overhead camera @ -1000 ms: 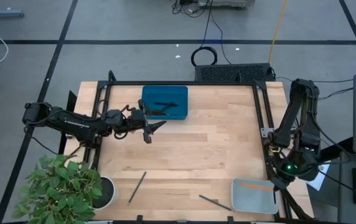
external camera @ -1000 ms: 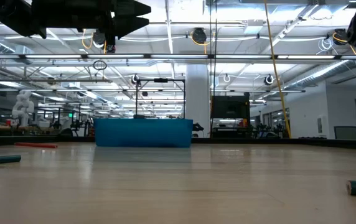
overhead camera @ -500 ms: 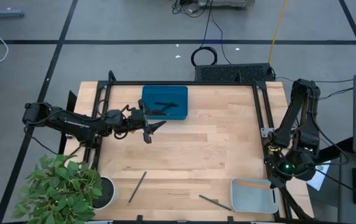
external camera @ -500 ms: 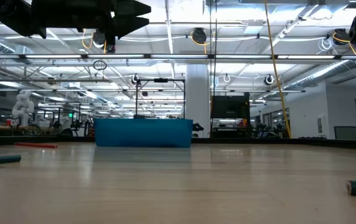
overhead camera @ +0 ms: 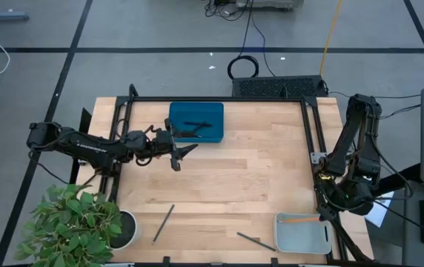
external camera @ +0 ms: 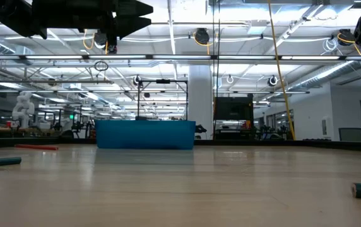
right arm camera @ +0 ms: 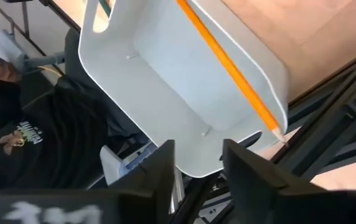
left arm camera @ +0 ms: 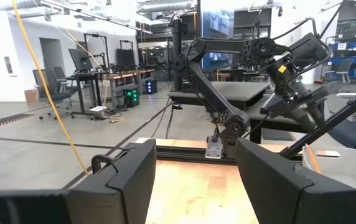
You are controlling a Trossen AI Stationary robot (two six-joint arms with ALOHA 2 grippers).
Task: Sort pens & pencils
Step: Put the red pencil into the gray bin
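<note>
The left gripper point(overhead camera: 179, 152) hangs above the table point(overhead camera: 256, 185) just in front of the blue tray point(overhead camera: 196, 121), at the tray's left-front corner, fingers spread wide w/ nothing between them; the left wrist view shows both dark fingers point(left arm camera: 125, 180) apart over bare wood. In the low view this arm sits high at top left, clear of the tabletop.

The right gripper point(right arm camera: 196, 163) is at the table's right edge, above the white tray point(overhead camera: 301, 233) by the front-right corner. Its fingers stand parted, a gap between them, not pinching anything. The orange pencil point(right arm camera: 228, 65) lies in the white tray, slanted, its sharpened tip resting up on the tray's rim near one corner; in the high view it shows as a short orange line along the tray's far edge point(overhead camera: 301, 219).

Black pens point(overhead camera: 193, 127) lie inside the blue tray, at least two, roughly crosswise to each other.

Still on the wood: a dark grey pencil point(overhead camera: 163, 223) at front left, slanted, near the plant pot point(overhead camera: 123, 230); another dark stick point(overhead camera: 256, 241) at front centre, just left of the white tray, not touching it. Cannot tell if that one is pen or pencil. The low view shows a red stick point(external camera: 36, 147) lying far left, well apart from the blue tray.

A person in a dark printed top point(right arm camera: 35, 137) sits beyond the table edge, seen in the right wrist view.
</note>
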